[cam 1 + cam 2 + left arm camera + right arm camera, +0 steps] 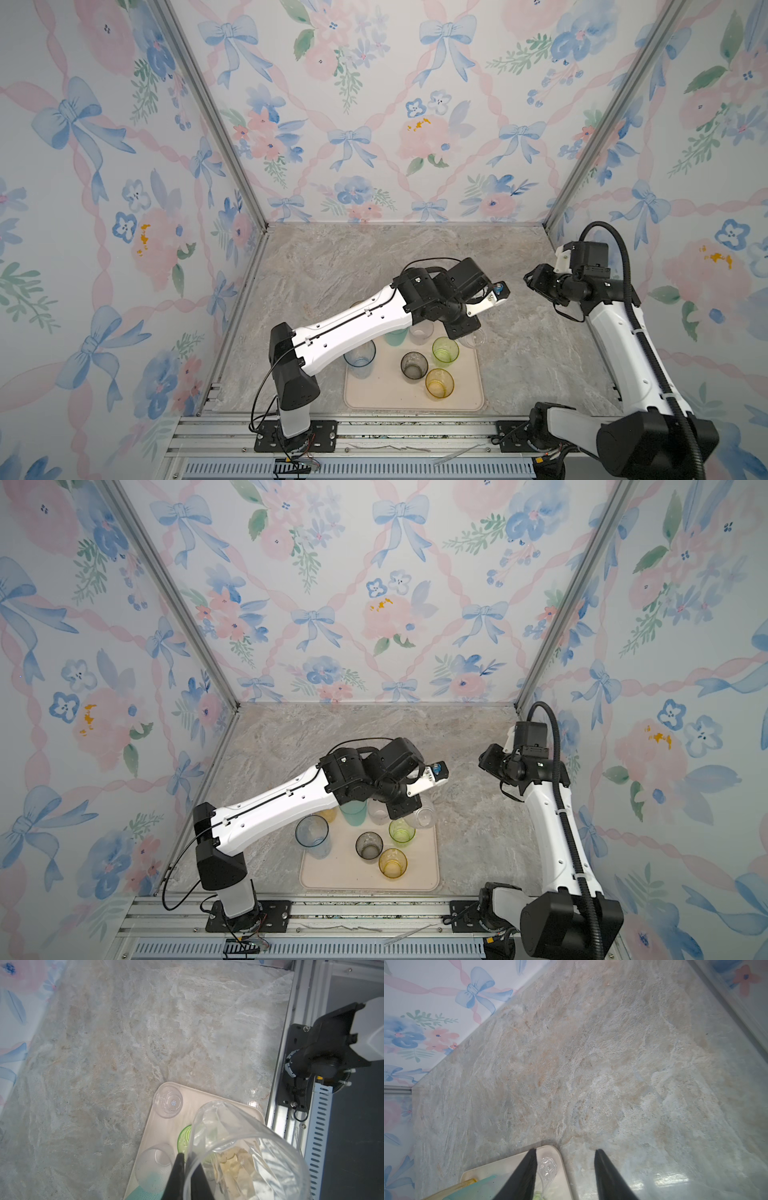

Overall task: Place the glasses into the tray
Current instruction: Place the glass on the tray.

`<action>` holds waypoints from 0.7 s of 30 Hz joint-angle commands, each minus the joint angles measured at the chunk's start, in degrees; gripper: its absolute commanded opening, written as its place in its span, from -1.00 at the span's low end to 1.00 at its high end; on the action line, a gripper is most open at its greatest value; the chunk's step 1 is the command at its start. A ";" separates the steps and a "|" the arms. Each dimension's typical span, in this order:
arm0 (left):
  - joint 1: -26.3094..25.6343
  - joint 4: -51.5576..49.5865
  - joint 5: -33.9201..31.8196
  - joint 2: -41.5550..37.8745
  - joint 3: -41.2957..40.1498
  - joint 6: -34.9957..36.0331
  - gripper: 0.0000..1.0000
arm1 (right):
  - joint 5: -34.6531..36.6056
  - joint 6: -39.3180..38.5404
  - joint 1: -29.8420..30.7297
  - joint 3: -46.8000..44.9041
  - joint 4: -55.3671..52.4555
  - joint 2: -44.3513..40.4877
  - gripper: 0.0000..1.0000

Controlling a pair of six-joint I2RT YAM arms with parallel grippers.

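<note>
The tray (pixel 415 401) lies at the near edge of the table (pixel 332 270), with an amber tumbler (pixel 439 382), a grey tumbler (pixel 414 365) and a lime green tumbler (pixel 445 351) upright in it. Over its far right part, the left gripper (pixel 186 1154) is pinched shut on the wall of 1 clear tumbler (pixel 245 1147), mouth up and long axis roughly upright. Its base is well clear of the tray. The release likely still needs a move to a free spot in the tray and a long descent. Farther off, beyond the tray's far right corner, the right gripper (pixel 566 1150) hangs with jaws partly apart, holding nothing.
</note>
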 commanded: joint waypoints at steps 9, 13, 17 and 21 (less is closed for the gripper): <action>-8.57 0.27 -4.64 5.95 -3.40 2.92 -0.83 | -4.77 -0.16 -2.94 -1.80 -2.56 -8.84 -0.03; -8.78 1.27 -5.01 8.09 -5.84 3.45 -0.84 | -5.28 -0.50 -3.21 -1.48 -4.09 -11.11 -0.03; -8.71 3.79 -4.98 9.06 -8.47 3.78 -0.83 | -5.92 -1.22 -3.62 -0.29 -5.74 -12.20 -0.03; -8.21 6.40 -3.49 10.49 -10.18 3.47 -0.84 | -6.46 -1.83 -3.83 0.55 -6.56 -12.71 -0.03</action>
